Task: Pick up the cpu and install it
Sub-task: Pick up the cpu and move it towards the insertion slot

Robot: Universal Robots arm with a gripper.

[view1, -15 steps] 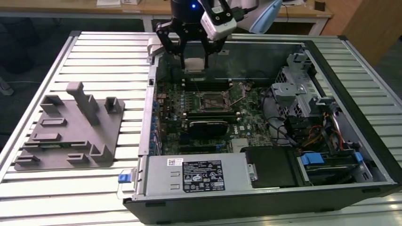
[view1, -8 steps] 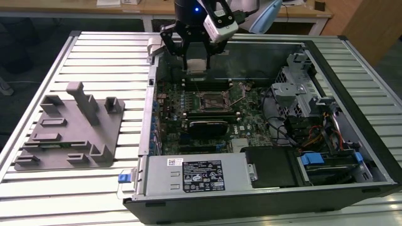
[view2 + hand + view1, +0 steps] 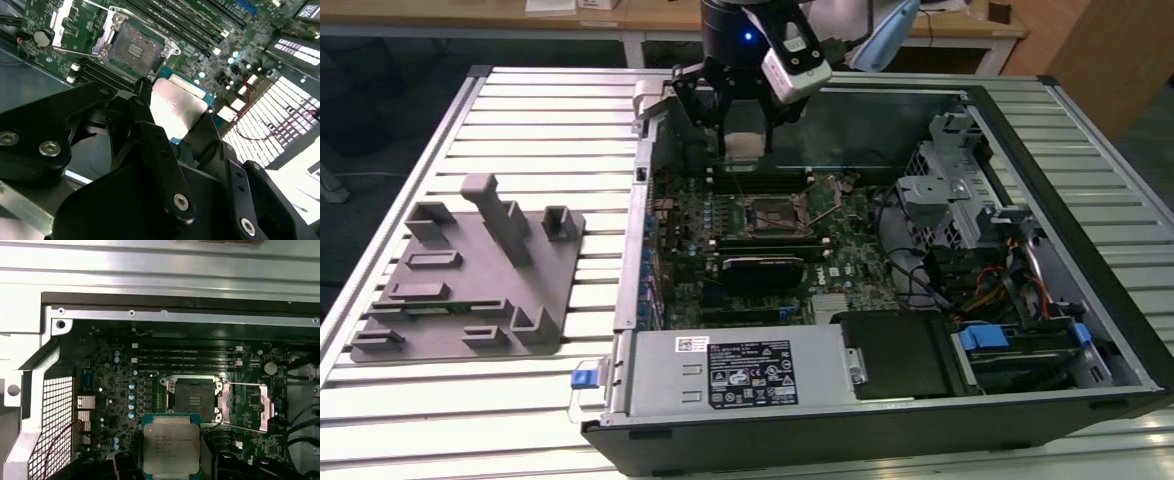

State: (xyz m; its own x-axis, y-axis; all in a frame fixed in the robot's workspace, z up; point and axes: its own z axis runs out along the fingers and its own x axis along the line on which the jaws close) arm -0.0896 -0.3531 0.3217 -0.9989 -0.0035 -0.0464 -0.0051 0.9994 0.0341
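Above the motherboard (image 3: 107, 405), gripper (image 3: 171, 462) tight on the cpu (image 3: 171, 440), its gripped sides hidden.

SUPPORT: slatted metal table (image 3: 520, 110), ribs running left to right across frame | LEFT OF FRAME: grey moulded fixture plate (image 3: 467, 285) with upright posts, flat on slats | CENTRE TO RIGHT: open computer case (image 3: 854, 435) lying on its side, near fixture plate, not touching
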